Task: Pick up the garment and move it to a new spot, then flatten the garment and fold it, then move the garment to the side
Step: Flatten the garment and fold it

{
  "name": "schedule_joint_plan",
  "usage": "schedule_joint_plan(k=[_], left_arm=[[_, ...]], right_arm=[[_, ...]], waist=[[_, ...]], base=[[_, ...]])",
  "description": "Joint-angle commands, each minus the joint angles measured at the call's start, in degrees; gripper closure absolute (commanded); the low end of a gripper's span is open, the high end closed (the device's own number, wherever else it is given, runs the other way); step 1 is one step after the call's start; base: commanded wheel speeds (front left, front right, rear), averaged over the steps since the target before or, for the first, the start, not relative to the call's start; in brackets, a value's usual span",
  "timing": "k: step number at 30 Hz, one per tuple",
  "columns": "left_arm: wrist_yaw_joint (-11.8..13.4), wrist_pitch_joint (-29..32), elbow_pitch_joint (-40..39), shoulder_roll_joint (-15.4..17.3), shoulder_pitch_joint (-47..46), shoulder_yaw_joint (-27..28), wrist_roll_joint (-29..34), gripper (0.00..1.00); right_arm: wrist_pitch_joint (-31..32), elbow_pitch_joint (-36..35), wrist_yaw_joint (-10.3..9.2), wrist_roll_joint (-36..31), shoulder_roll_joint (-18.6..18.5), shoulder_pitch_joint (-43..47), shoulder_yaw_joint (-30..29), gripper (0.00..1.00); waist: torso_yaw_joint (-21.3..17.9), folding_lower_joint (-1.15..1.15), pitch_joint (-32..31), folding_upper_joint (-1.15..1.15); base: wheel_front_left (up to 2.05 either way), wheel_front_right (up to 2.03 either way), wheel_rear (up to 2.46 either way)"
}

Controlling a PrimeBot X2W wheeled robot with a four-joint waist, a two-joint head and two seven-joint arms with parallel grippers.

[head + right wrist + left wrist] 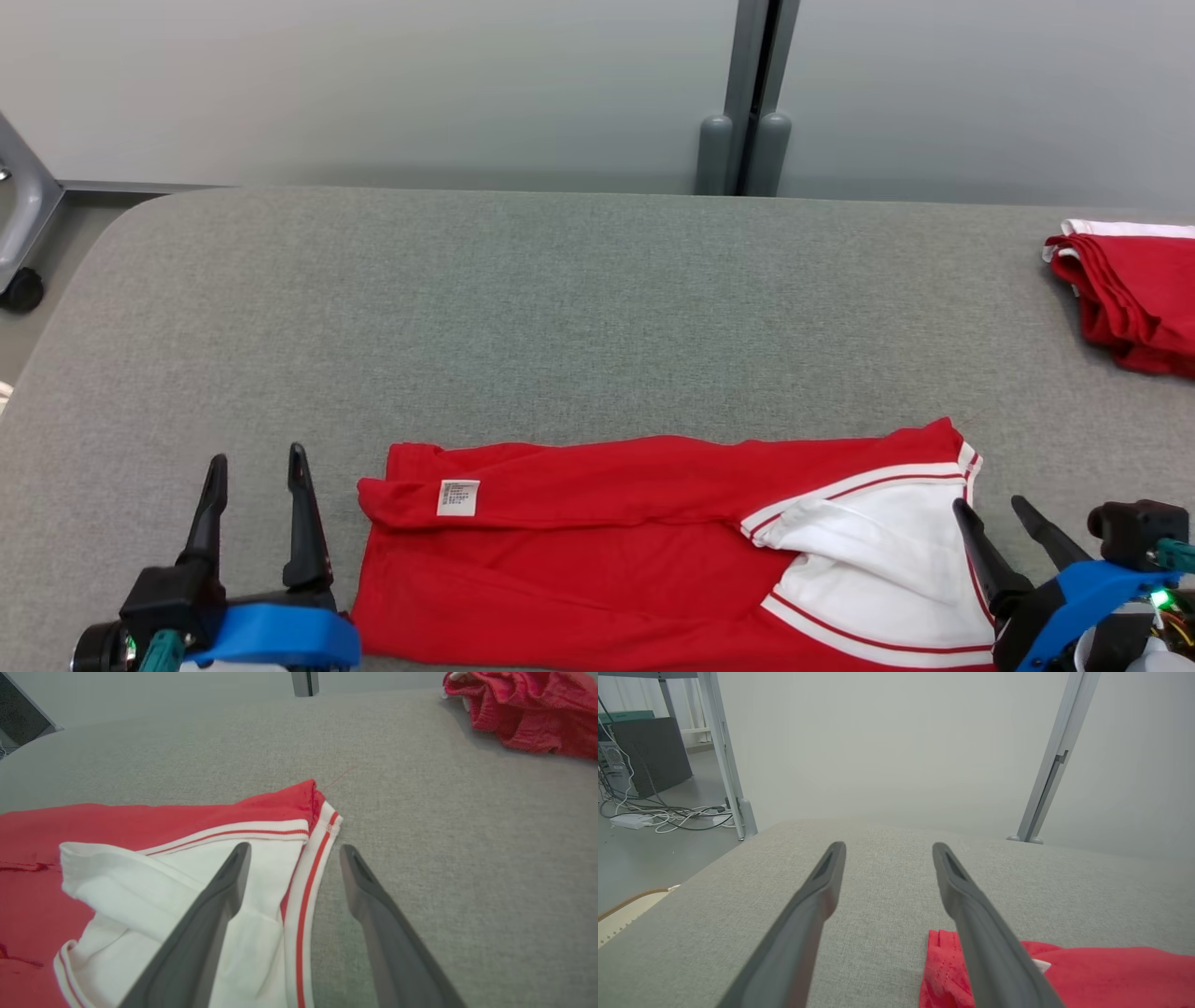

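- Here, a folded red-and-white garment [597, 560] lies on the grey bench [560, 308].
- Left claw [258, 457] and right claw [990, 504], both spread wide and empty, flank its ends.

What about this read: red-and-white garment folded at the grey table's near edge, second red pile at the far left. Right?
Not quite. The head view shows the second red pile at the far right, not left. Rest holds: red-and-white garment folded at the near edge of the grey table.
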Motion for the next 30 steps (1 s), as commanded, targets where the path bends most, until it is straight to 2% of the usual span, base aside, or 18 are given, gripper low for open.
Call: schedule_joint_plan(k=[1, 10, 16, 17, 18, 19, 23, 30], left_arm=[[0.0, -0.1, -1.8, -0.6, 2.0, 1.6, 2.0, 0.00], [-1.7, -0.1, -0.4, -2.1, 6.2, 3.8, 5.9, 0.00], [-2.2, -0.1, 0.6, -2.8, 6.5, 3.6, 7.0, 0.00], [-2.3, -0.1, 0.7, -2.8, 6.2, 3.5, 7.0, 0.00], [-2.3, -0.1, 0.8, -2.8, 5.9, 3.4, 7.2, 0.00], [-2.2, -0.1, 0.9, -2.9, 5.6, 3.4, 7.3, 0.00], [-2.3, -0.1, 1.6, -2.9, 5.3, 3.8, 7.6, 0.00], [-2.4, -0.1, 2.7, -3.0, 6.8, 4.0, 9.1, 0.00]], right_arm=[[2.5, 2.4, 0.03, -1.6, 0.9, -1.7, -0.5, 0.00], [7.4, 9.8, 0.03, -3.5, 3.8, -2.1, -2.6, 0.00], [9.8, 12.2, 0.10, -2.0, 7.0, -0.6, -0.5, 0.00], [10.5, 12.5, 0.11, -1.5, 7.4, -0.6, 0.2, 0.33], [11.2, 12.7, 0.11, -0.8, 7.9, -0.6, 0.6, 0.76], [11.4, 12.9, 0.15, -0.1, 8.3, -0.8, 1.0, 1.00], [9.8, 13.1, 0.03, 1.6, 7.3, -2.2, 0.2, 1.00], [5.8, 16.3, 0.00, 2.4, 1.4, -4.0, -6.7, 1.00]], waist=[[0.7, 0.00, 0.2, 0.00], [1.8, 0.00, -0.1, 0.00], [1.8, 0.00, -0.5, 0.00], [1.8, 0.00, -0.5, 0.00], [1.8, 0.00, -0.5, 0.00], [1.7, 0.00, -0.6, 0.00], [1.1, 0.00, -1.2, 0.00], [-0.1, 0.00, -3.2, 0.00]], base=[[0.00, 0.00, 0.00], [0.00, 0.00, 0.00], [0.00, 0.00, 0.00], [0.00, 0.00, 0.00], [0.00, 0.00, 0.00], [0.00, 0.00, 0.00], [0.00, 0.00, 0.00], [0.00, 0.00, 0.00]])
